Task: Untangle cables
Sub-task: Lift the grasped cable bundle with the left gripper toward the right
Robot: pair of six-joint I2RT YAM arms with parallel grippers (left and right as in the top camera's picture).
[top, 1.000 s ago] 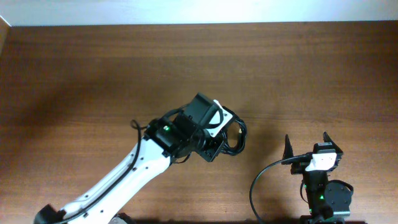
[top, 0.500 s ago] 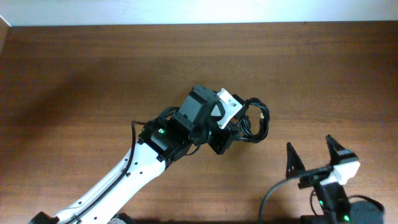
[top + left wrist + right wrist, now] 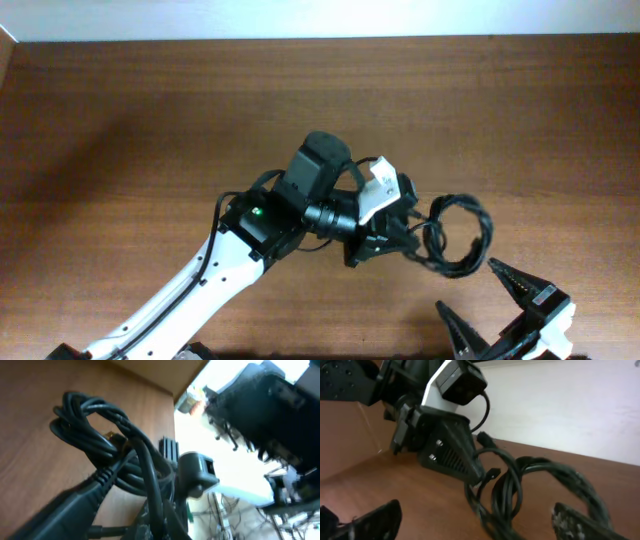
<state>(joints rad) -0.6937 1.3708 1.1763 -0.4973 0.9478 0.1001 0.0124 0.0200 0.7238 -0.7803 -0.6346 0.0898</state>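
Observation:
The cables (image 3: 455, 235) are a tangled bundle of thin black cords held up above the wooden table, right of centre. My left gripper (image 3: 398, 238) is shut on the bundle's left end. In the left wrist view the cables (image 3: 97, 435) loop out ahead of the left gripper (image 3: 161, 522), and one strand runs down between its fingers. My right gripper (image 3: 493, 307) stands open at the front right, just below the bundle and not touching it. In the right wrist view the cables (image 3: 520, 492) lie ahead of the wide-open right gripper (image 3: 477, 512), with the left gripper (image 3: 451, 447) behind them.
The left arm (image 3: 210, 290) crosses the table from the front left corner to the middle. The table's far edge (image 3: 320, 40) meets a white wall. Bare wood (image 3: 150, 130) lies to the left and behind.
The left gripper has carried the cable bundle to the right, and the loops now trail out further right. The right gripper has risen toward the front edge and turned slantwise.

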